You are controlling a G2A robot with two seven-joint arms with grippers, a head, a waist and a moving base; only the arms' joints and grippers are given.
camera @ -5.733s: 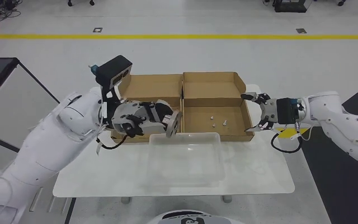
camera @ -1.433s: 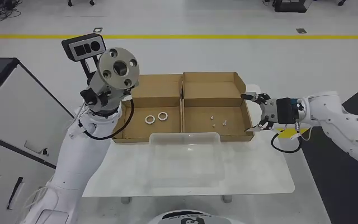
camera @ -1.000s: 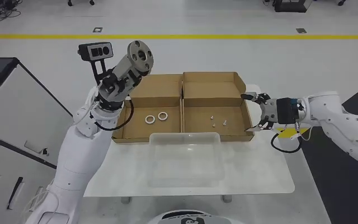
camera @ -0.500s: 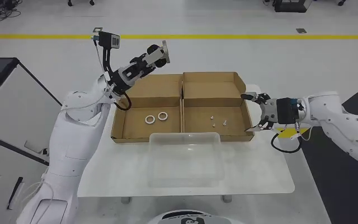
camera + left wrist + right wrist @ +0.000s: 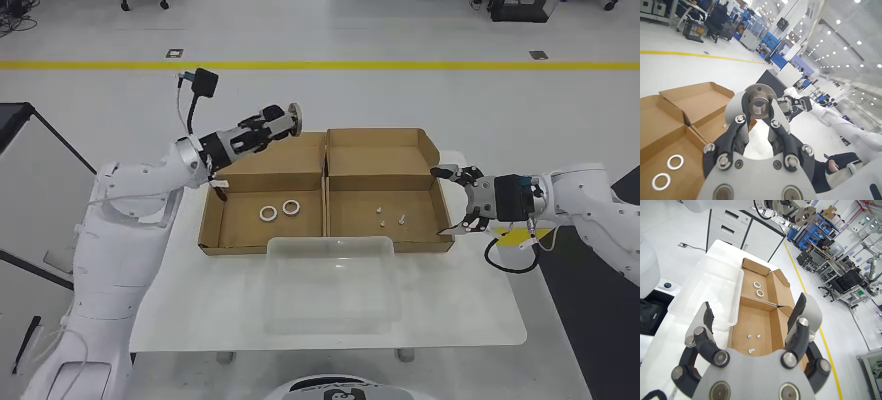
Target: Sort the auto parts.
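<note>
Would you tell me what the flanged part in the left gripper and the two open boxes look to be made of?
Flanged part: metal, probably steel; a bright, satin-grey machined sheen, with a bored centre and drilled holes. Boxes: brown cardboard, matt and unprinted inside, with creased, folded-up flaps.

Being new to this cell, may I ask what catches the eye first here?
A metal flange, held aloft in the shut jaws of the left arm, near the far side of the left cardboard box. Then two washers on that box's floor, and small bolts in the right box, beside whose outer edge the jaws of the right arm hang open.
</note>
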